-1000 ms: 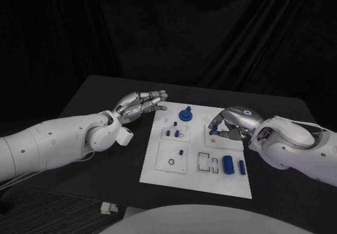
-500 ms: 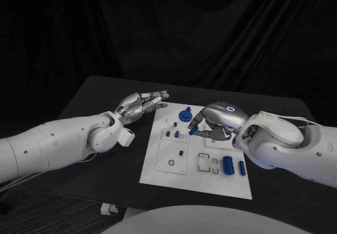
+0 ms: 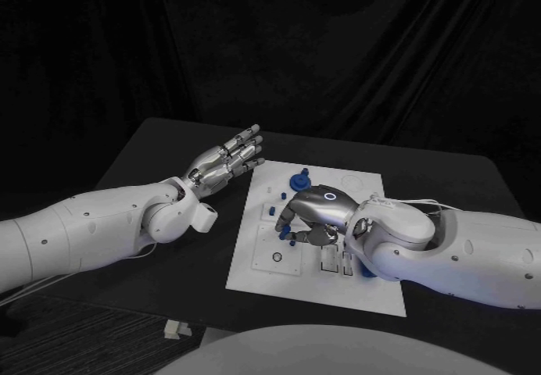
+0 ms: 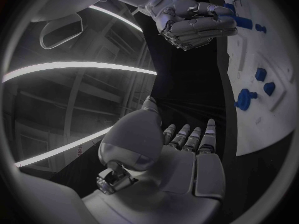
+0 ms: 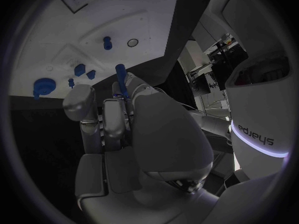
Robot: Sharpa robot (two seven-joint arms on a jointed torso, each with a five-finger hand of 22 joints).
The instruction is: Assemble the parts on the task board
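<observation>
Two hands work at a matte black table bearing the task board, a flat white rectangular plate with shallow square recesses. Right hand: silver, smooth-shelled, held over the board's middle, its fingers closed round a slim blue peg; in the right wrist view the peg's long axis runs along the fingers, its free end projecting past the fingertips toward the board. Left hand: poised above the table just beside the board's left edge, fingers straight, slightly parted, holding nothing, pointing away from the robot. Blue parts on the board: a round, flanged knob standing upright near the far edge, and a short stud standing beside a small ring.
</observation>
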